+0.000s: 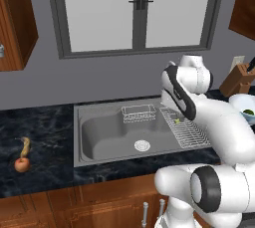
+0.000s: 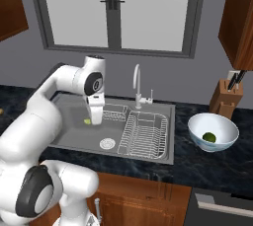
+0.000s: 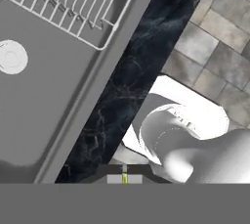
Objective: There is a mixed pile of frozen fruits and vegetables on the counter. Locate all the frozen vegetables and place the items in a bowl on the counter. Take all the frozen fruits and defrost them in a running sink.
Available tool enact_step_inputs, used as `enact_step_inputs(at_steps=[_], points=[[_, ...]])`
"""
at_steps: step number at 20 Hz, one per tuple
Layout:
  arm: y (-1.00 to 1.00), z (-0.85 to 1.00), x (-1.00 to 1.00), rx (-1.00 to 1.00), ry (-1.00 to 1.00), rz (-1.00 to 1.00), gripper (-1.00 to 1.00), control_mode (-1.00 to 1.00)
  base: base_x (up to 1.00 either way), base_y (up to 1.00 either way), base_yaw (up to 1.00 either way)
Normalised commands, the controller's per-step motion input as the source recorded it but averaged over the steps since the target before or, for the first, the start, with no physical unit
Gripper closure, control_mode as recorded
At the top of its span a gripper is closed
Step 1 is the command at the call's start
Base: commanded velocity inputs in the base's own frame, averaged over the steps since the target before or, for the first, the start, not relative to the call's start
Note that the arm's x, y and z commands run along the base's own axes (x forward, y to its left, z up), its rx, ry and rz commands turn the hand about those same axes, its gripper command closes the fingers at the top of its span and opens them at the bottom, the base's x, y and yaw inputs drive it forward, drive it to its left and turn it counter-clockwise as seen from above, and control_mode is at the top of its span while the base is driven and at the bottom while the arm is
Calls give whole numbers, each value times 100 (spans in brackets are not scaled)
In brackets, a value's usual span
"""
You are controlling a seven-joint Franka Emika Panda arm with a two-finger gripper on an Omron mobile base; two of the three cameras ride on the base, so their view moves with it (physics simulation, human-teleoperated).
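1. 1 vegetable, the green ball [image 2: 209, 137], lies in the bowl [image 2: 196, 122], well to the right of my gripper [image 2: 92, 120] and beyond the rack [image 2: 144, 132].
2. My gripper hangs over the sink [image 1: 104, 135], fingers pressed together on the green bit [image 2: 87, 121]. The hand view shows a thin yellow-green sliver pinched between the tips.
3. I judge the step in hand to be carrying this 2nd vegetable to the bowl.
4. The next move calls for a swing right across the rack, keeping the pinch tight, then opening above the bowl's middle, clear of the ball.
5. The bit is too small for me to tell its long axis or which way it points.
6. The 2 fruits wait on the counter [image 1: 50, 122], well to my gripper's left. The banana [image 1: 25, 146] has its long axis running from front edge toward wall, its near end just beside the apple [image 1: 21, 165].
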Motion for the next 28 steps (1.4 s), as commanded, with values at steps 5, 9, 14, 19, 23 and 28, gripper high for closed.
enact_step_inputs(at_steps=[5,9,14,19,23,28], points=[[-35,22,-3,-7,0,-13,100,-100,0,0,0],[-54,3,0,-10,2,-20,100,-100,0,0,0],[-67,0,13,-15,3,-13,100,-100,0,0,0],[-93,0,51,-19,1,-3,100,-100,0,0,0],[-100,0,47,-17,6,-4,100,-100,0,0,0],[-100,0,32,-5,16,-5,100,-100,0,0,0]])
